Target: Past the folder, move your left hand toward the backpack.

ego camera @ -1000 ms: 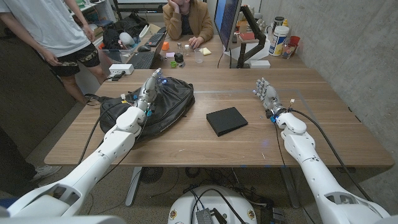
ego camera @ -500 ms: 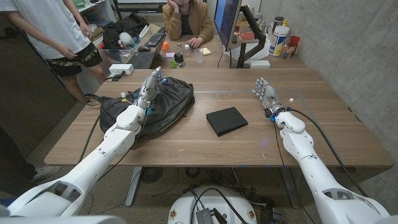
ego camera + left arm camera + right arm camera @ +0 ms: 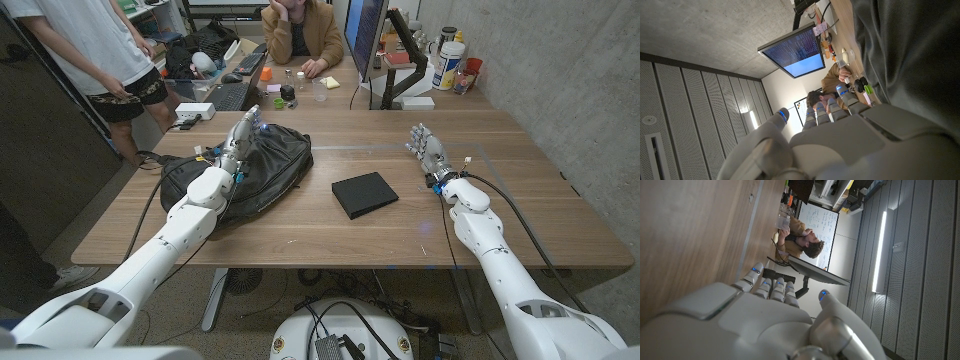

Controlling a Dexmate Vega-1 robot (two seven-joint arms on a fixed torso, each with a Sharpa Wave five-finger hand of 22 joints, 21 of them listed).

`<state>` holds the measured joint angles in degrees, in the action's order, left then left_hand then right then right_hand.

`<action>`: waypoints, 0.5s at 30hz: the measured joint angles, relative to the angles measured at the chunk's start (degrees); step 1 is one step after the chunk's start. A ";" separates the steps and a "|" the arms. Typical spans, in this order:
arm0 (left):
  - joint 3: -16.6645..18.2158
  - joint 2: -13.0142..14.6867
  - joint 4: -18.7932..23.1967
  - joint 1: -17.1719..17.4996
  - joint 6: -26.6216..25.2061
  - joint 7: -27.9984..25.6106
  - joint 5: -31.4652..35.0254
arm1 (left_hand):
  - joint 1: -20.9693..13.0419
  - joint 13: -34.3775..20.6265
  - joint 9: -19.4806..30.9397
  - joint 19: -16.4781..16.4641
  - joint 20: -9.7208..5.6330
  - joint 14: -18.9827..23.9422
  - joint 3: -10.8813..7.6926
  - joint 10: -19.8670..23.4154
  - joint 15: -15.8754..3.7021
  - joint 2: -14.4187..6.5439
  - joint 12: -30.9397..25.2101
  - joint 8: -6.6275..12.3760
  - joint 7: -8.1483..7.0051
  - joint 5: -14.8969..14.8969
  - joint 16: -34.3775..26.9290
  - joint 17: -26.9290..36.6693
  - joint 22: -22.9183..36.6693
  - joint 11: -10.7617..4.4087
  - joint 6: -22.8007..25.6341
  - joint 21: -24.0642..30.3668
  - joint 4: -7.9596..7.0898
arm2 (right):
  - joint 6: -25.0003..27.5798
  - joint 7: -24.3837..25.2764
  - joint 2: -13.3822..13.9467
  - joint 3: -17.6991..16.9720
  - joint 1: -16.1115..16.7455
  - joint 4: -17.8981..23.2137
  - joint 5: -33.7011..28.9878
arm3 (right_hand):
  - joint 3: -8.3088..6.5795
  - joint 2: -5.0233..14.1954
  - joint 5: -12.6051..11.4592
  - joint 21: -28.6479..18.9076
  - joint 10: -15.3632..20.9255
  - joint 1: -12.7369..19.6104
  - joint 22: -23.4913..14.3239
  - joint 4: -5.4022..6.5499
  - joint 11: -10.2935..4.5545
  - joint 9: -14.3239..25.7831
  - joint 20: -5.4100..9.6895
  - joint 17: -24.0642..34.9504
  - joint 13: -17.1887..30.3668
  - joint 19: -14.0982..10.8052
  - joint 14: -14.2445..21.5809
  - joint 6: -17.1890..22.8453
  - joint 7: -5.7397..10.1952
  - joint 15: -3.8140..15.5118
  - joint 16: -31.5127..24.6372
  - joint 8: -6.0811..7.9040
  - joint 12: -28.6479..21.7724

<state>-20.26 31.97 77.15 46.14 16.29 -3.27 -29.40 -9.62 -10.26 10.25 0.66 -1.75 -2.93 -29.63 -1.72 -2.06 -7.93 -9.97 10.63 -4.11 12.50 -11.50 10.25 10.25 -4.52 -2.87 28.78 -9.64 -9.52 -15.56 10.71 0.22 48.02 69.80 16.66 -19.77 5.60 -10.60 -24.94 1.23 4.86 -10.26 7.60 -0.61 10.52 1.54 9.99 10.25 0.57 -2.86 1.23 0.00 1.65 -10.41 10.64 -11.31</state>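
A black backpack (image 3: 262,170) lies slumped on the table's left half. My left hand (image 3: 240,140) is over its top, fingers stretched out and together, holding nothing; whether it touches the fabric I cannot tell. In the left wrist view the backpack's dark fabric (image 3: 912,55) is close beside my left hand (image 3: 840,135). A flat black folder (image 3: 364,194) lies at the table's middle, to the right of the backpack. My right hand (image 3: 427,151) stands on the right side of the table, fingers up and apart, empty; it appears as well in the right wrist view (image 3: 755,315).
A person (image 3: 303,32) sits behind the far edge by a monitor (image 3: 366,35); another person (image 3: 95,55) stands at the far left. Bottles and small items (image 3: 290,92) crowd the far desk. Cables (image 3: 190,158) run by the backpack. Bare wood (image 3: 330,240) lies in front.
My left hand has edged slightly farther over the backpack. The standing person at the left has shifted. My right hand has stayed still.
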 measured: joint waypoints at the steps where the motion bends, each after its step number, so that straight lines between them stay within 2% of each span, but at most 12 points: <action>1: 0.00 0.03 0.05 0.00 0.00 -0.02 0.03 | 0.00 0.00 0.00 0.00 0.00 0.00 0.00 0.00 0.00 0.00 0.00 0.00 0.00 0.00 0.00 0.00 0.00 0.00 0.00 0.00 0.00 | -0.02 0.00 0.00 0.00 -0.01 -0.02 -0.01 | 0.00 0.00 0.00 0.00 0.00 0.00 0.00 0.00 0.00 0.00 0.00 0.00 0.00 0.00 0.00 0.00 0.00 0.00 0.00 0.00 0.00; 15: 0.10 0.68 1.22 0.27 0.00 -0.61 0.89 | 0.00 0.00 0.00 0.00 0.00 -0.17 -0.03 0.01 0.17 0.00 0.00 0.00 -0.31 0.00 0.00 0.00 0.00 0.00 0.32 0.00 -0.03 | -0.25 -0.08 -0.06 -0.05 -0.18 -0.17 -0.07 | 0.00 0.00 0.00 0.37 0.00 0.00 0.00 0.00 0.00 0.00 0.00 0.00 0.00 0.00 0.00 0.00 0.00 0.00 0.00 0.00 0.00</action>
<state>-20.15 32.65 78.38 46.42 16.29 -3.88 -28.51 -9.62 -10.26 10.25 0.65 -1.74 -3.10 -29.66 -1.71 -1.89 -7.93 -9.97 10.63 -4.42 12.50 -11.50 10.25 10.25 -4.51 -2.55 28.79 -9.67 -9.77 -15.64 10.65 0.17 47.85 69.63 16.59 -19.77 5.60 -10.60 -24.57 1.22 4.86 -10.26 7.60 -0.61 10.52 1.54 9.99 10.25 0.57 -2.87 1.22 0.00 1.65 -10.41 10.64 -11.31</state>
